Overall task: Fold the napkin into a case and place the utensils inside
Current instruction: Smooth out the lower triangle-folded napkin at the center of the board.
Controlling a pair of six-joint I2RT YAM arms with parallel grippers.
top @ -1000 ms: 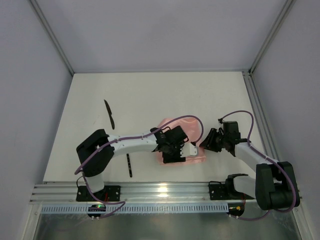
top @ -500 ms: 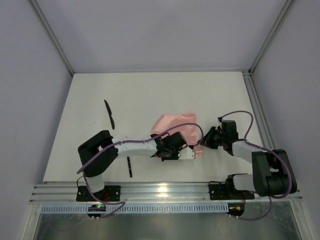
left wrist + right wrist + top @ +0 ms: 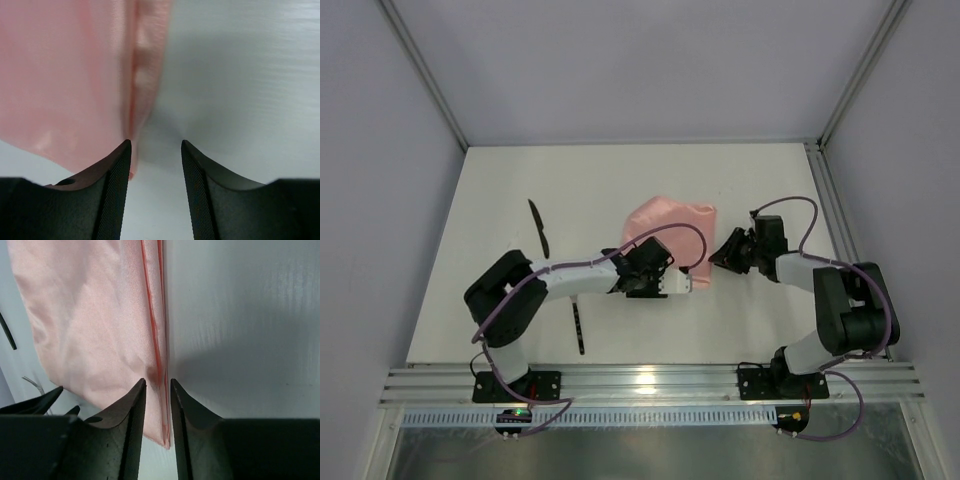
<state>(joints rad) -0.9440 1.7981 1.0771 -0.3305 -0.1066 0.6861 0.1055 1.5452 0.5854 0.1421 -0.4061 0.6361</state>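
The pale-pink napkin (image 3: 670, 222) lies folded and flat on the white table (image 3: 620, 180). My left gripper (image 3: 640, 281) is at its near left corner. In the left wrist view the napkin (image 3: 65, 75) ends beside the left finger, and the left gripper (image 3: 155, 142) is open with only bare table between the jaws. My right gripper (image 3: 713, 258) is at the napkin's right edge. It (image 3: 158, 380) is narrowly open, with the red-stitched hem of the napkin (image 3: 90, 315) lying loose between the jaws. Two dark utensils lie to the left: a broader one (image 3: 538, 228) and a slim black one (image 3: 579, 330).
Metal frame rails (image 3: 835, 230) run along the table's right side, and another rail (image 3: 650, 380) runs along the near edge by the arm bases. The left arm's purple cable (image 3: 680, 232) arches over the napkin.
Both grippers moved away from the arm bases with the napkin's near edge, sliding the napkin toward the back. Both jaws closed, then opened again, and the cloth now lies free.
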